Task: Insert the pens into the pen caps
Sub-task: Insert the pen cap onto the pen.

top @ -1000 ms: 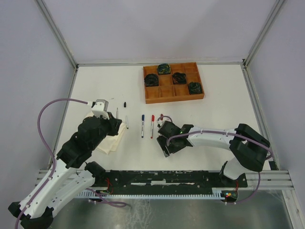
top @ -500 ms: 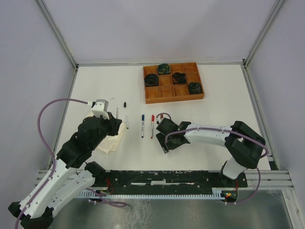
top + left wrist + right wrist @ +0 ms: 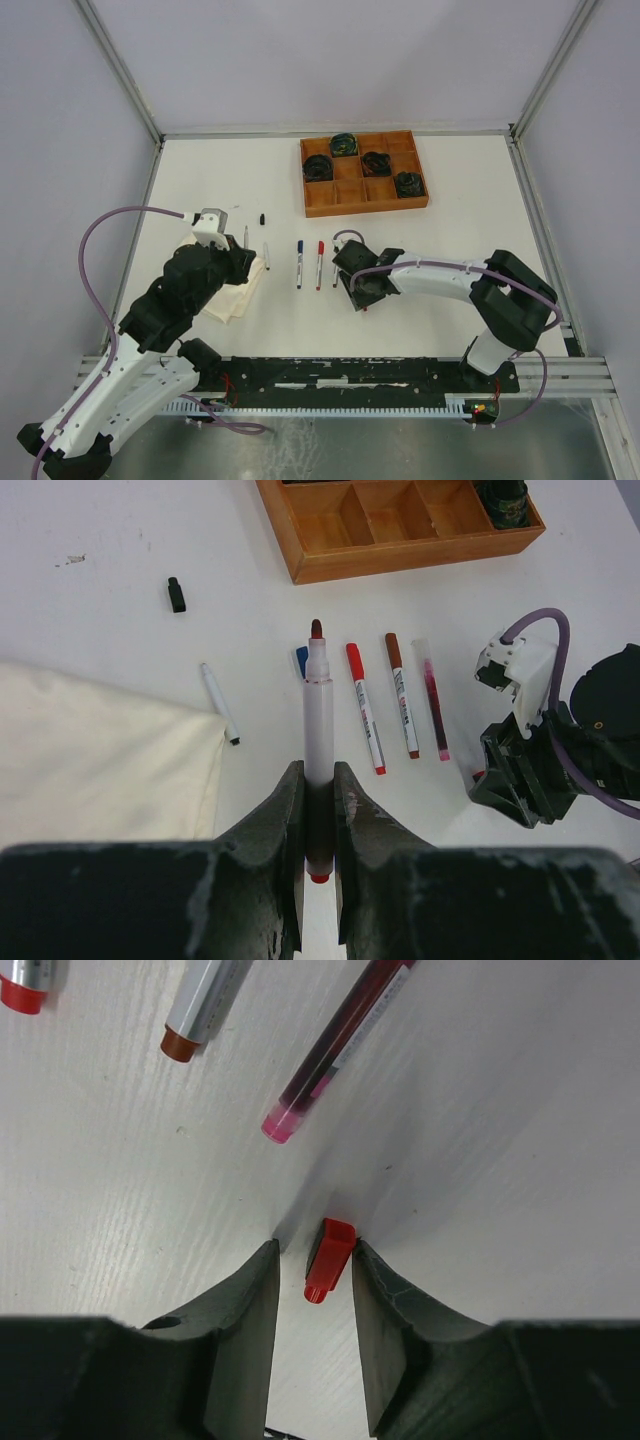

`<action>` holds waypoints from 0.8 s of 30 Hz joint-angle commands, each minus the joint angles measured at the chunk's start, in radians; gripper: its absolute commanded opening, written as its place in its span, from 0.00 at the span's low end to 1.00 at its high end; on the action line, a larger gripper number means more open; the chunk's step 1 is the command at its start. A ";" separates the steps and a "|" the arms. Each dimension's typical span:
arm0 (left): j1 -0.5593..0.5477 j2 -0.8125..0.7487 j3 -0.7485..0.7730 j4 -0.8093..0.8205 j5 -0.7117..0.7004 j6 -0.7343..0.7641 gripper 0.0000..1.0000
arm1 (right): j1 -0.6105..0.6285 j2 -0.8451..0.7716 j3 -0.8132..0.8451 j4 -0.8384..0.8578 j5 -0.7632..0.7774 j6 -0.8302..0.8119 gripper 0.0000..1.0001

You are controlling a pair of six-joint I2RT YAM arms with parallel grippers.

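**A:** What sits farthest left?

**B:** A folded cream cloth (image 3: 100, 745) on the surface (image 3: 120, 570). Just right of it, the left fingers (image 3: 296, 792) are clamped on a white pen (image 3: 318, 710). Its dark red tip points away from the arm.

**A:** And the loose pens?

**B:** A short pen (image 3: 218, 702) lies at the cloth's edge, with a black cap (image 3: 177, 594) farther back. Then a blue pen (image 3: 298, 266), red pen (image 3: 364, 708), brown pen (image 3: 402, 695) and pink pen (image 3: 430, 698) lie in a row.

**A:** The right arm?

**B:** The right fingers (image 3: 262, 1272) stand apart, straddling a red cap (image 3: 329, 1258) that lies on the surface. A gap shows along one side of it.
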 commanded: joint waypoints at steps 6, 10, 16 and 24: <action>0.000 -0.001 0.004 0.034 -0.004 -0.028 0.03 | -0.004 0.050 0.010 -0.003 0.030 0.006 0.31; 0.000 0.000 0.004 0.034 -0.003 -0.028 0.03 | -0.004 0.054 0.013 -0.006 0.051 0.010 0.36; 0.000 0.000 0.004 0.033 -0.007 -0.027 0.03 | -0.004 0.063 0.006 0.014 0.060 0.031 0.36; 0.001 -0.001 0.004 0.034 -0.010 -0.028 0.03 | -0.004 0.061 -0.012 0.025 0.059 0.040 0.23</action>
